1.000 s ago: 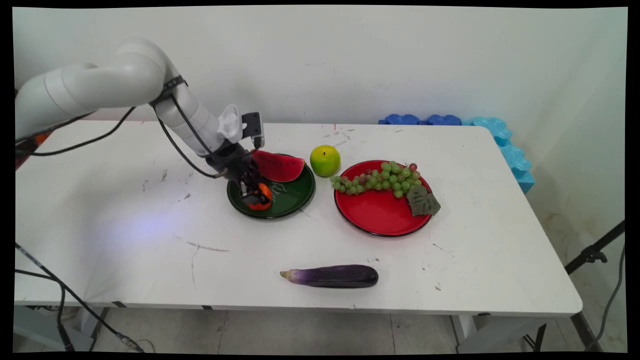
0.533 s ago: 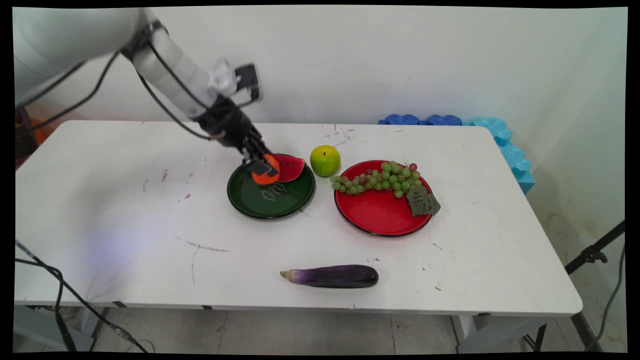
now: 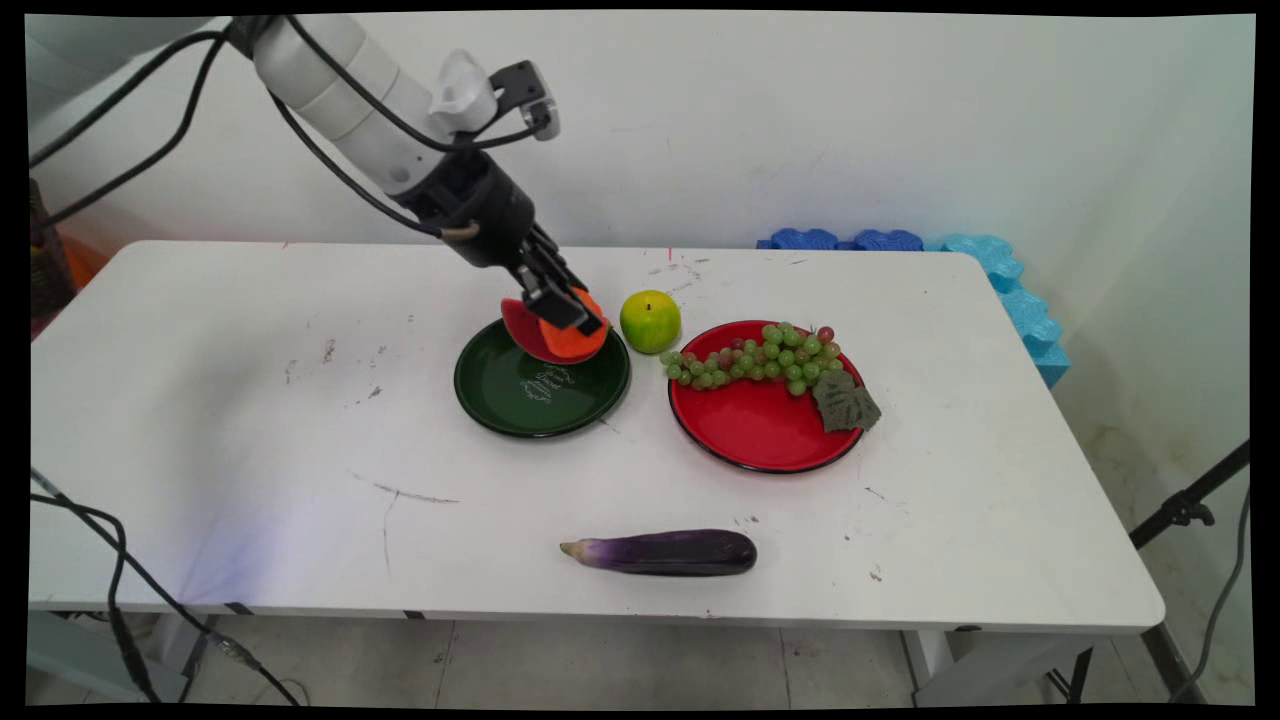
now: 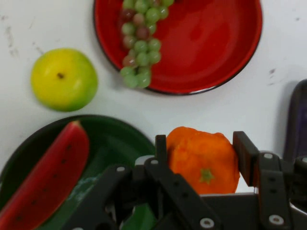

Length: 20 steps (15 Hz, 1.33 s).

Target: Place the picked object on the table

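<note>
Fingers [image 4: 160, 151] squeeze a lumpy orange [image 4: 204, 160], lifted over the glossy green plate's [image 3: 500, 390] rim. Smooth watermelon wedge [image 4: 48, 179] lies beside it, white table [image 3: 250, 420] wide open leftward.

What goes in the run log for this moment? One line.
gripper: shut on orange | raised over green plate | watermelon slice on plate

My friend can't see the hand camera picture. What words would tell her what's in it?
The black gripper holds an orange between its fingers above a white table. Below sit a green plate with a watermelon slice, a yellow-green apple, and a red plate with grapes.
</note>
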Available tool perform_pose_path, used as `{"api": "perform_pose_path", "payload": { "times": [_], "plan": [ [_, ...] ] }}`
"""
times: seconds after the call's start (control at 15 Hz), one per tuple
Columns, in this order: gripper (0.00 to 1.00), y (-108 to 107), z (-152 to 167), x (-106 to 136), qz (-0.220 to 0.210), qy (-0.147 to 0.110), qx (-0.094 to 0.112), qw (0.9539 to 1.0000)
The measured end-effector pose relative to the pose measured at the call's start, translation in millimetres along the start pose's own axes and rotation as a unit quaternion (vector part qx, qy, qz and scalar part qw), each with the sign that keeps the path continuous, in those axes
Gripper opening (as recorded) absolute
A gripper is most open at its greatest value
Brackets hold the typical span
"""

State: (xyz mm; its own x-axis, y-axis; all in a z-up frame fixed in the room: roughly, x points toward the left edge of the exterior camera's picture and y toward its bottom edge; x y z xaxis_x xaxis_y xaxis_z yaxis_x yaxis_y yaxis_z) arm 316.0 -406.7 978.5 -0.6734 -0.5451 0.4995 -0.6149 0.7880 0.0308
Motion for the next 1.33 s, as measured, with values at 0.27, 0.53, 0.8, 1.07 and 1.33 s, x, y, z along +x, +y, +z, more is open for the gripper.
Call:
{"api": "perform_pose_path", "payload": {
  "times": [0.27,0.53,0.8,1.07,1.33],
  "plan": [
    [0.0,27.3,23.0,0.9,-0.003,0.002,-0.011,0.9999],
    [0.0,48.8,54.2,-7.6,0.008,0.0,-0.018,0.9998],
    [0.0,66.7,86.6,-18.5,0.02,-0.002,-0.021,0.9996],
    [0.0,76.9,110.4,-27.3,0.03,-0.004,-0.017,0.9994],
    [0.0,82.9,131.6,-35.3,0.036,-0.006,-0.008,0.9993]
  ]
}}
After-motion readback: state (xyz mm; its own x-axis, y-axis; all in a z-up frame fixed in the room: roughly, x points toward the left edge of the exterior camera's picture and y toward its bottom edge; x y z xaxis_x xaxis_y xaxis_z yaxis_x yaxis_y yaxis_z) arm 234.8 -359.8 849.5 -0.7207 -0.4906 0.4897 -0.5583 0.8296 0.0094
